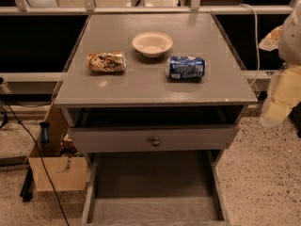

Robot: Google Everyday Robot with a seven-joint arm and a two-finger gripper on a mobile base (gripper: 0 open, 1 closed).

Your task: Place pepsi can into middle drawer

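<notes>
The pepsi can, blue with white lettering, lies on its side on the grey cabinet top, right of centre and just in front of the bowl. The middle drawer is pulled out at the bottom of the view, and its flat grey floor is bare. Above it is a shut drawer front with a small round knob. My gripper hangs at the right edge of the view, beside the cabinet and higher than its top. It is to the right of the can and apart from it.
A pale bowl stands at the middle back of the top. A brown-gold patterned can lies on its side at the left. A cardboard box and a black cable are on the floor at the left.
</notes>
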